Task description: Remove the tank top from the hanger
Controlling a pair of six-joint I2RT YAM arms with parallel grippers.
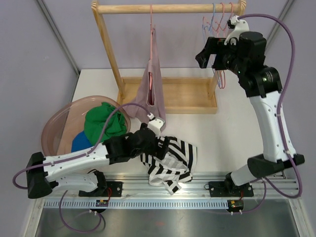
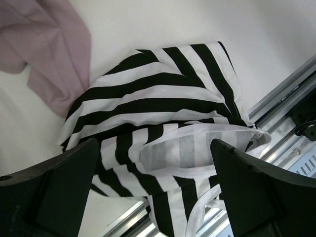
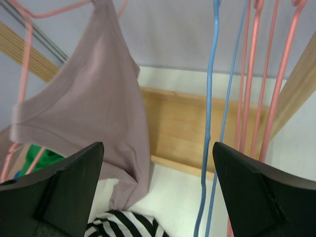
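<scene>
Presently in hand: the approach. The tank top [image 1: 152,84] hangs on its pink hanger [image 1: 151,15] and neither arm touches it.
Tank top: mauve, draped long and narrow from the rack's rail [image 1: 168,8], left of centre, with its hem down near the rack's wooden base.
Right gripper [image 1: 210,58]: raised near the right end of the rail, beside the spare hangers [image 1: 219,19]. Its jaws are spread wide with nothing between them, and its wrist view looks across at the tank top.
Left gripper [image 1: 160,145]: low over a striped garment [image 1: 170,160] that lies crumpled at the near edge of the counter [image 1: 222,128]. Its jaws are wide and grip nothing.
Basin [image 1: 49,128]: at the left, holding green and blue cloth, apart from the task.
Next move: likely the left gripper comes down onto the striped garment. The left arm would need to rise if the hanger has to be steadied.
Hard to make out: how the straps sit on the hanger. In the right wrist view the cloth seems bunched to one side, but the top external view shows it nearly edge-on, so this cannot be settled.
Cut off: the hanger's hook and the rail lie at the frame edges.
</scene>
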